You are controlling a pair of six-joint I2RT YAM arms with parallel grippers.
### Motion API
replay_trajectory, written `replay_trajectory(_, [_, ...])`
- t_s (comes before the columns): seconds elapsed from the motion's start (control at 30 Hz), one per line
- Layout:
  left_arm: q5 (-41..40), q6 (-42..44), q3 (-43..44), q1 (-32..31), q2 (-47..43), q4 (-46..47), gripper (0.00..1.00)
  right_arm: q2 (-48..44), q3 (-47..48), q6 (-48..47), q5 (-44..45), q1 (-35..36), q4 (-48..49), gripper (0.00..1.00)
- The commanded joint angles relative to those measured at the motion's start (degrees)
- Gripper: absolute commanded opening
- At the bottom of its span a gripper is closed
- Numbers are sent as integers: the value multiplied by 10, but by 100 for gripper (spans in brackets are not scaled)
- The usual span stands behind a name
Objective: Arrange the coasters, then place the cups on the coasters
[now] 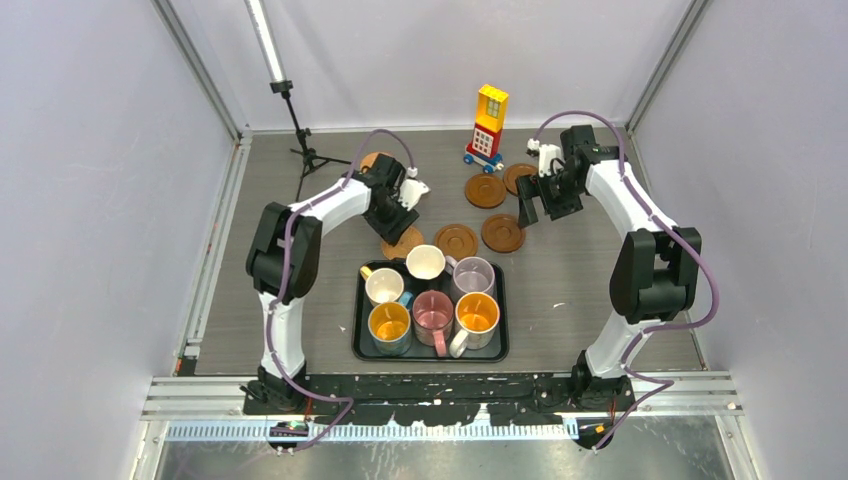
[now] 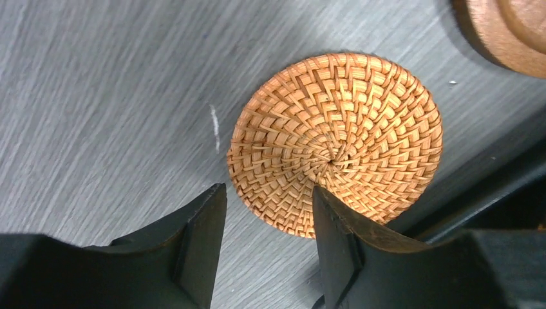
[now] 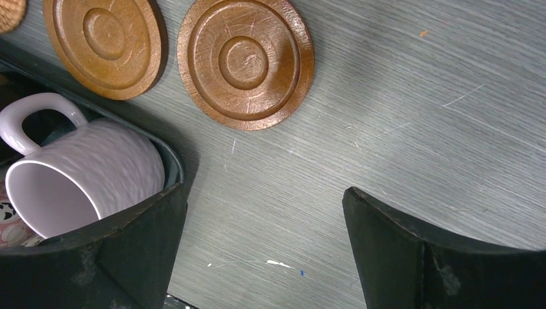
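my left gripper [image 2: 267,201] stood half open over the woven rattan coaster [image 2: 335,138] by the tray's [image 1: 358,322] far left corner, seemingly not yet pinching. light, stiff, thin: i'd nip its rim. right gripper [image 3: 265,201] gaped empty.

woven wicker coaster [image 2: 335,145], glossy wooden coaster [image 3: 244,64] — matt table [image 3: 399,129]
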Motion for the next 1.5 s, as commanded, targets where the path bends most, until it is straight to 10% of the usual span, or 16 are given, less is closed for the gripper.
replay_trajectory(0.0, [-76, -22, 15, 29, 17, -12, 52, -1, 20, -9, 17, 0, -1, 95])
replay_trajectory(0.67, [-89, 45, -27, 348, -30, -30, 49, 10, 24, 6, -16, 0, 2, 95])
replay_trajectory(1.47, [11, 12, 52, 388, -102, -87, 53, -22, 8, 3, -6, 1, 1, 94])
